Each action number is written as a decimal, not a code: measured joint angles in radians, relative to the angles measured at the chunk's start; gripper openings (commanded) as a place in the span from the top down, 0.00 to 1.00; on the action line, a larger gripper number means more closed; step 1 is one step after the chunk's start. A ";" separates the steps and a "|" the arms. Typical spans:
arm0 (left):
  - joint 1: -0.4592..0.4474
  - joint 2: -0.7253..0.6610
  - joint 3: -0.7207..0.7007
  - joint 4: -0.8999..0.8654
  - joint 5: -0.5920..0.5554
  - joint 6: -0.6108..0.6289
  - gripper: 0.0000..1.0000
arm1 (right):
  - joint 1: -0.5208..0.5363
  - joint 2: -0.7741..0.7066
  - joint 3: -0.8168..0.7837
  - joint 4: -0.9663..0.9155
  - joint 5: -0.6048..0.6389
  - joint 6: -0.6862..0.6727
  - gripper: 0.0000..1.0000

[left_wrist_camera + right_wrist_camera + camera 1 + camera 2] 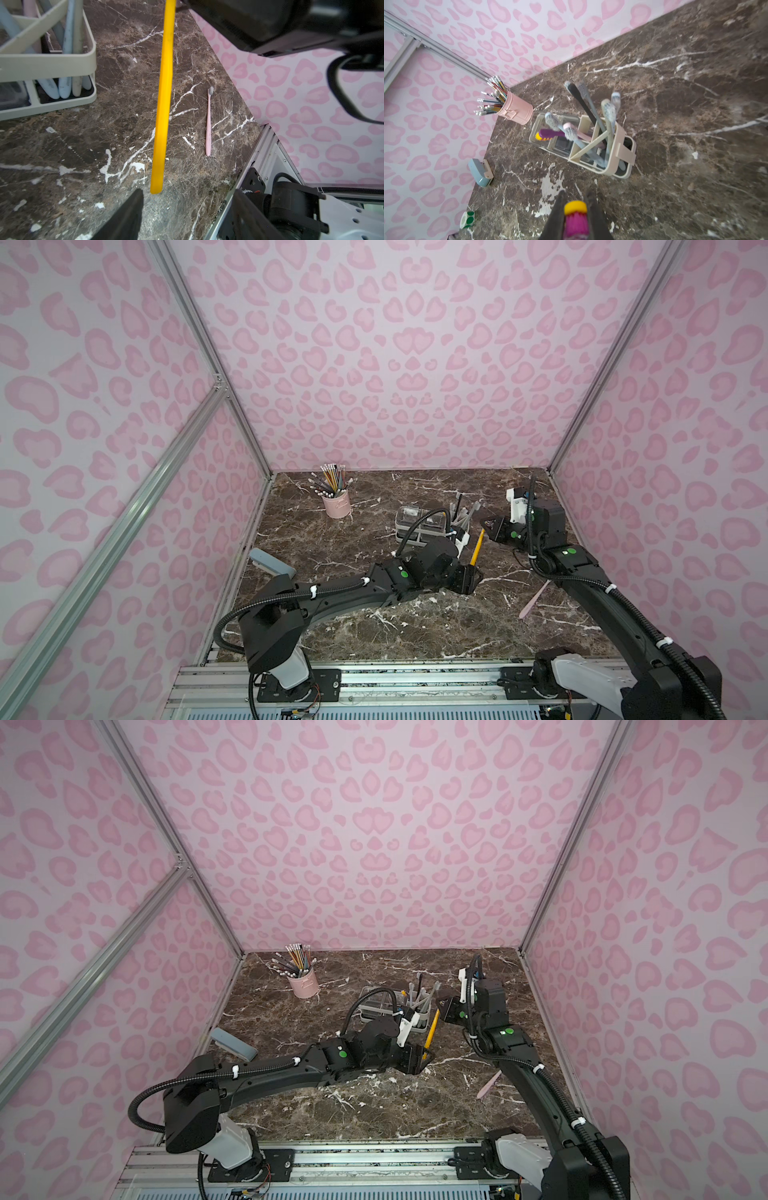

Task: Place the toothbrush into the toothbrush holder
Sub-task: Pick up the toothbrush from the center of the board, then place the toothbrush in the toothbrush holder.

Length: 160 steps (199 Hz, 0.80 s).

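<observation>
Brown marble tabletop, both arms reaching over it.

White rectangular plastic toothbrush holder: ahead of the right pincer, beyond its tips, and near the left pincer. Slotted compartment crowded with pale blue, grey, black and pink brushes, heads up and leaning crosswise. A purple brush lies across the two clear lidded boxes. Box contents: cannot tell, view blurred.

Right pincer pressed onto the head end of the slim yellow plastic toothbrush, pink bristles between its fingers. Left pincer spread wide; the handle tip hangs just beside one finger, not pinched.

Yellow toothbrush in the air, slanted, beside the holder. Judged light, stiff and smooth, so liable to swivel in a head-end grip; the neck looks a steadier hold. Free slots look narrow.

Slim pink plastic toothbrush lies flat, well beyond the left pincer.
</observation>
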 measured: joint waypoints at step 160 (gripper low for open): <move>0.224 -0.382 -0.149 -0.169 -0.172 -0.004 0.08 | 0.176 0.027 -0.038 0.490 0.435 -0.108 1.00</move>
